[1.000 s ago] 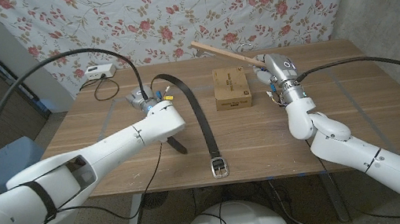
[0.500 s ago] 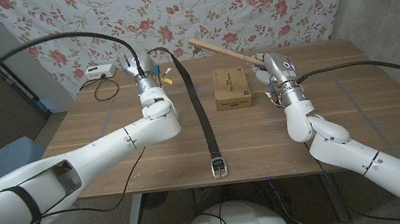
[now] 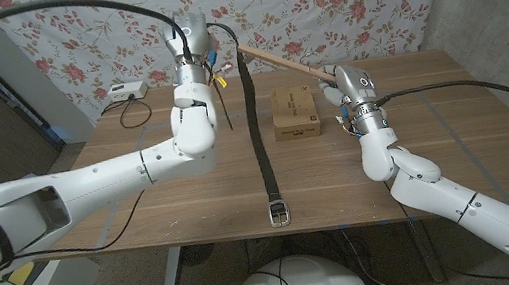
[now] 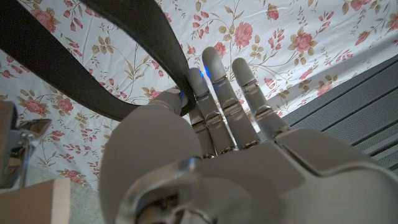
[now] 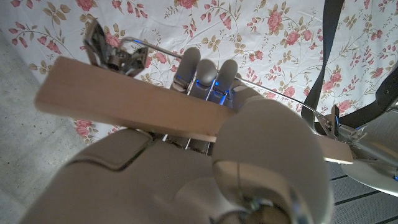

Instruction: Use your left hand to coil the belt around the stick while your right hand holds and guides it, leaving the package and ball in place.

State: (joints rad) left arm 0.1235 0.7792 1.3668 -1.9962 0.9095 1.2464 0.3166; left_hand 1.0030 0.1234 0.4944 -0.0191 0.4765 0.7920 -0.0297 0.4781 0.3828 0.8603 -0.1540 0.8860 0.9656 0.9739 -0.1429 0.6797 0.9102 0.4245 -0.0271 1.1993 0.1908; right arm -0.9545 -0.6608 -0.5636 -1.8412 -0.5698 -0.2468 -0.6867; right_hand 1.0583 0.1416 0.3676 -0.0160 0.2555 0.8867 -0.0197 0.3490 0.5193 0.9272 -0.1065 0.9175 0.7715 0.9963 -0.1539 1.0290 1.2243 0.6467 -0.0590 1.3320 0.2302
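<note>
Left hand (image 3: 191, 39) raised above table (image 3: 140, 185), pinching belt (image 3: 253, 112); buckle end on table near front edge. Right hand (image 3: 348, 88) gripping stick (image 3: 277, 58) beside package (image 3: 294, 110).

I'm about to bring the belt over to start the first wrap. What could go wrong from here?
1. The left hand holds the belt high by one end, pinched between fingers; that grip could slip.
2. The buckle end lies near the table's front edge and may drag or swing off.
3. The stick in the right hand juts over the package; the hanging belt could sweep against the package.
</note>
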